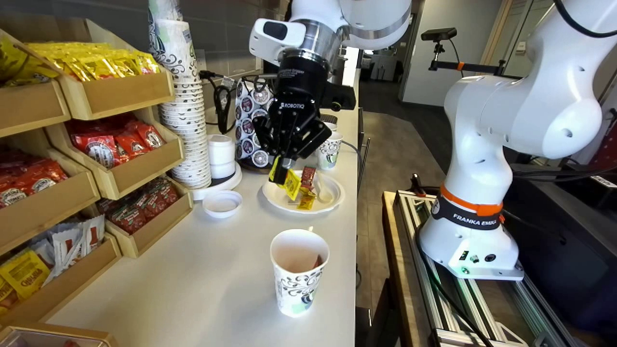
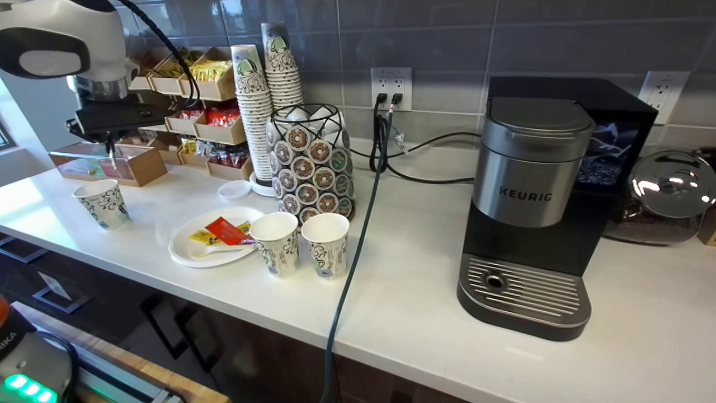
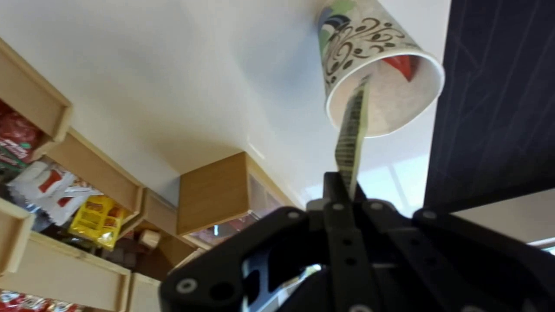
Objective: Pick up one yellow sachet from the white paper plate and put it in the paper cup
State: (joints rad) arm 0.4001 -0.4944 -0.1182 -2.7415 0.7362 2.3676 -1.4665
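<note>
Jaws are pinching a yellow sachet (image 3: 353, 134) above the paper cup (image 3: 368, 43)

In the wrist view, the gripper (image 3: 345, 188) is holding the slim packet by one end, and its two jaws are pressing on it from both sides. The free end is pointing just past twelve o'clock and is overlapping the mouth of the cup there. In an exterior view, the sachet is hanging at about one o'clock from this mouth, higher than the rim, and a gap is showing between them.

The cup is standing on the tabletop (image 1: 202, 299). Inside it a red piece (image 3: 401, 65) is showing; what it is exactly, I cannot tell.

In an exterior view, the white paper plate (image 1: 279, 198) is lying at twelve o'clock from the cup. It is carrying a red packet (image 1: 308, 175), a white spoon (image 1: 324, 190) and yellow packets (image 2: 205, 238), which the red one is partly hiding, so their number is not clear. In an exterior view, a small white dish (image 1: 222, 205) is resting at nine o'clock from the plate, and a tall stack of cups (image 1: 188, 135) is rising at ten o'clock.
</note>
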